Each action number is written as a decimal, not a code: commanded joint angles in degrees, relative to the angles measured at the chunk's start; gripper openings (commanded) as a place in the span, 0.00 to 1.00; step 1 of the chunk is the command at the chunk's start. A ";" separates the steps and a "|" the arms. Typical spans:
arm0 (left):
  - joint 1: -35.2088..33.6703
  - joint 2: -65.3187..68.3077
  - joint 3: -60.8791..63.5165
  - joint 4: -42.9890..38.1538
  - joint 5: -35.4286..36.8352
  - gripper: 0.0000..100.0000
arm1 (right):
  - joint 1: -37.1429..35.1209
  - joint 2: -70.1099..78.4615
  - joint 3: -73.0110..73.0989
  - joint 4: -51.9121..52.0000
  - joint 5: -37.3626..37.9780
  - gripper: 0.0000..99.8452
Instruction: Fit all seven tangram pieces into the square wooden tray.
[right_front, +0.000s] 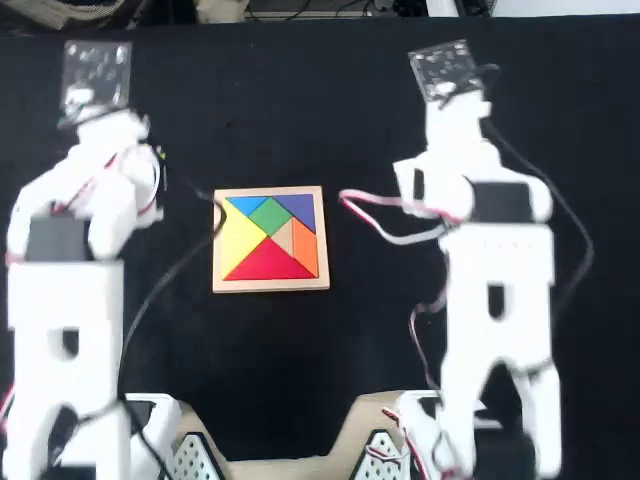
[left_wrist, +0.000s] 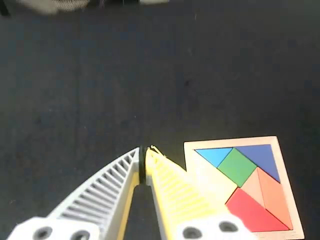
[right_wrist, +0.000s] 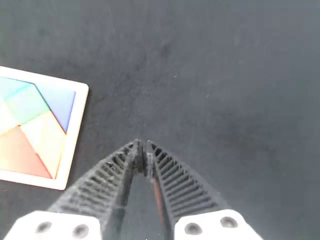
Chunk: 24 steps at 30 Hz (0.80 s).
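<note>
Left gripper (left_wrist: 145, 154), right gripper (right_wrist: 142, 148): jaws together, empty. Tray (right_front: 270, 286) at left's 3 o'clock (pieces (right_front: 262, 240) flush). Looks stiff, light; grip rim.

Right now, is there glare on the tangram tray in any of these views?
Right wrist view: yes, bright light washes the tray out to pale. Left wrist view: glare washes out the tray's left part, the yellow piece nearly white. High view: no glare, and the tray casts no marked shadow on the black cloth.
</note>
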 joint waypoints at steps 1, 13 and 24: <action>-0.04 -16.18 4.26 -0.18 -0.26 0.03 | 0.79 -11.82 -3.38 1.85 -0.44 0.01; -2.24 -43.78 18.59 -9.32 -0.70 0.03 | 0.88 -32.04 -0.31 1.67 -0.70 0.01; -2.07 -63.21 25.71 -10.11 -0.88 0.03 | 0.97 -61.93 23.52 -11.16 -0.44 0.01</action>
